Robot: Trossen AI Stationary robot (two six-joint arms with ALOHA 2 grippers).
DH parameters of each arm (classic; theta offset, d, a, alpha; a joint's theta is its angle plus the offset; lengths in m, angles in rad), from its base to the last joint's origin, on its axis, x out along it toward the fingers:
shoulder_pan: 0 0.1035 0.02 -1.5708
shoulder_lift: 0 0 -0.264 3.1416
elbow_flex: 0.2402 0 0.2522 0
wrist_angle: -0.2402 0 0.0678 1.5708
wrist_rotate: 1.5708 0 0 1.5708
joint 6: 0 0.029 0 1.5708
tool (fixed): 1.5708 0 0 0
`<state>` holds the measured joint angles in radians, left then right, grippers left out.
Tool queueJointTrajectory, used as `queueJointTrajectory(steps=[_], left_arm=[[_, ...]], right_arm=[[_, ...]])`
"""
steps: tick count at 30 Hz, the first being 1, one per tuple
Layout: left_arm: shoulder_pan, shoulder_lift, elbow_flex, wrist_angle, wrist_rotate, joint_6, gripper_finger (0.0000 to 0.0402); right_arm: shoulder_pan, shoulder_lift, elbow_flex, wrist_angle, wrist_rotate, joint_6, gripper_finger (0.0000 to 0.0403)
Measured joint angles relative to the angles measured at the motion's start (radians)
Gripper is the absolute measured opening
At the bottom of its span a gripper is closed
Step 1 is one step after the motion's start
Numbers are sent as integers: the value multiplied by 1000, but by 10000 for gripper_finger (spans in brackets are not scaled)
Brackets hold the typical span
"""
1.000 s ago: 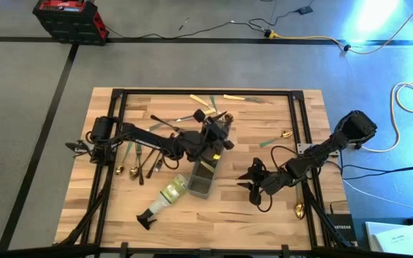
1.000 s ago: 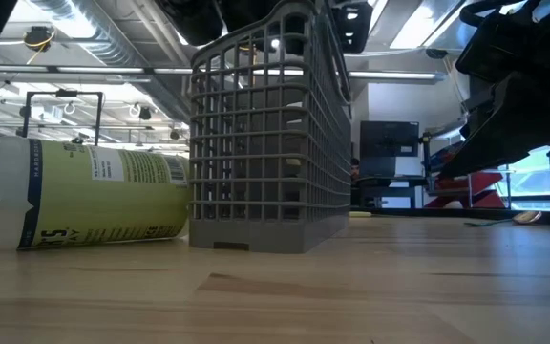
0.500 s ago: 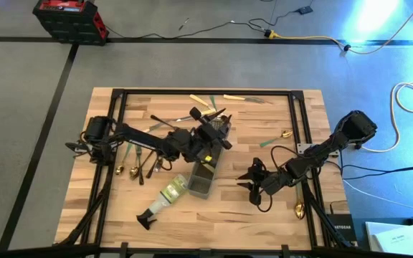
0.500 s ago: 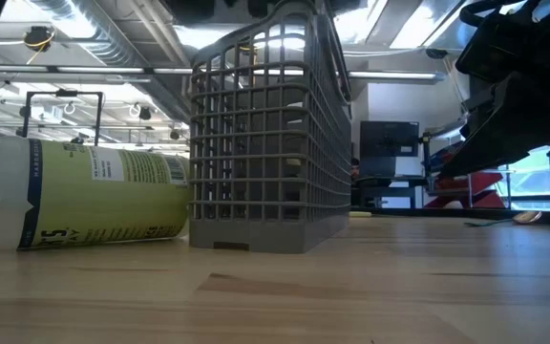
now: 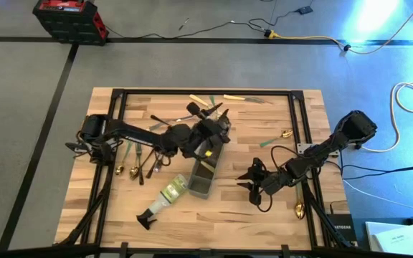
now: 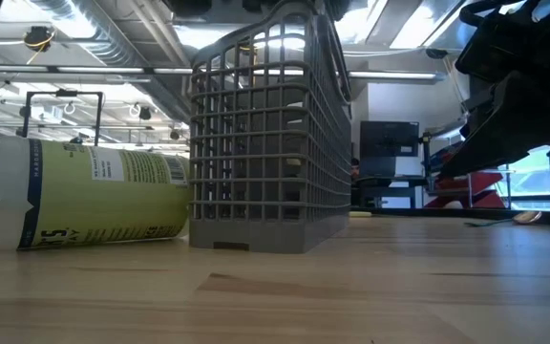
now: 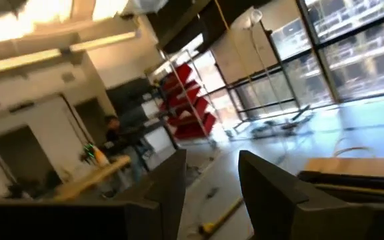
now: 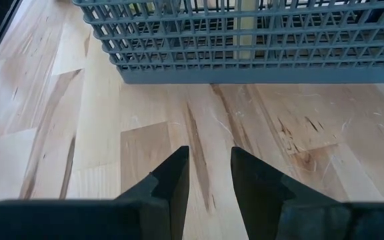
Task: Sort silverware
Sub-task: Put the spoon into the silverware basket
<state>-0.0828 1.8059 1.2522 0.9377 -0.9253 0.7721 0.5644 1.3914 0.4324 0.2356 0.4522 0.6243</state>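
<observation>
1. A cluster of forks and spoons (image 5: 138,159) is seen lying flat on the tabletop (image 5: 106,208) near the left edge, apparently left there as stock not yet sorted.
2. A spray bottle (image 5: 165,198) is laid on its side just beside the caddy; it plays no part in the sorting and is probably just clutter to be worked around.
3. The left gripper (image 5: 210,132) is held above the far end of the grey mesh caddy (image 5: 201,178), aimed outward at the room and not down at the tabletop. The jaws are seen spread a little with nothing between them, which would suit a piece just let go or a reach toward the next one.
4. More cutlery with cream and green handles (image 5: 214,101) is strewn along the far edge, close to the caddy's far end.
5. At least one cream handle is seen standing inside the caddy, so sorting is judged to be under way.
6. The right gripper (image 8: 209,175) is rested low over bare wood near the caddy, its jaws slightly parted and empty; it appears to be waiting.
7. A gold spoon (image 5: 287,133) and another (image 5: 300,211) are left on the right side.
</observation>
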Motion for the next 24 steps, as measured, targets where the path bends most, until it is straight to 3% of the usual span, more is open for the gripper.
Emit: queueJointTrajectory(steps=[5,9,14,19,24], left_arm=[[-49,-140,0,-32,-88,189,122],[-90,-326,-50,-255,-128,180,122],[-96,-692,-239,-618,-23,-155,122],[-22,-1042,-475,-928,209,-660,122],[20,-1197,-769,-974,168,-889,122]], right_arm=[[0,0,0,2,5,2,94],[-3,0,0,94,69,-1,94],[-2,0,1,205,116,-101,94],[-2,0,1,220,148,-161,94],[-2,0,1,217,169,-166,94]])
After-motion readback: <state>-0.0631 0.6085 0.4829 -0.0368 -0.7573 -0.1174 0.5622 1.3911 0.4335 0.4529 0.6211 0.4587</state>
